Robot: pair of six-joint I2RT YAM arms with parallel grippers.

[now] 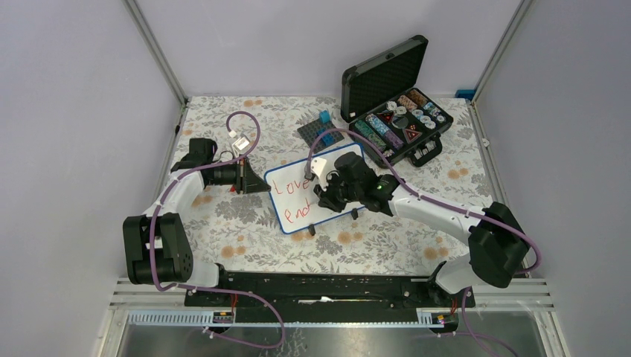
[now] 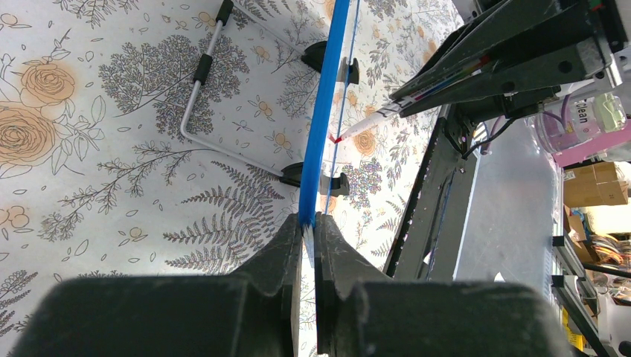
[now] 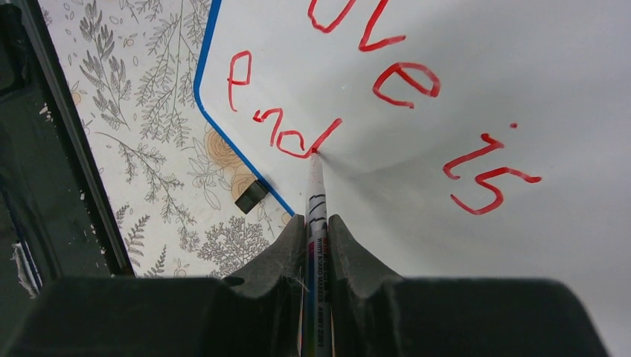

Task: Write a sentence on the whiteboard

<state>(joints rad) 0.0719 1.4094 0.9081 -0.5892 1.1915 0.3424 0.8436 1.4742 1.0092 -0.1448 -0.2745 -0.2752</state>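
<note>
The whiteboard [image 1: 298,195] with a thin blue frame lies mid-table; its white face fills the right wrist view [image 3: 446,111]. The sentence [image 3: 387,82] is red handwriting, reading "Love is" with "end" below it [image 3: 283,126]. My right gripper [image 3: 316,223] is shut on a white whiteboard marker [image 3: 318,201] whose red tip touches the board at the end of the "d". My left gripper [image 2: 307,229] is shut on the board's blue edge [image 2: 324,111], seen edge-on. In the top view the left gripper [image 1: 257,182] is at the board's left edge and the right gripper [image 1: 335,195] is over the board.
A grey studded baseplate [image 1: 316,130] with a blue brick lies behind the board. An open black case [image 1: 398,111] of small parts stands at the back right. A metal stand bar [image 2: 201,97] lies on the floral cloth. The arm rail [image 1: 320,286] runs along the near edge.
</note>
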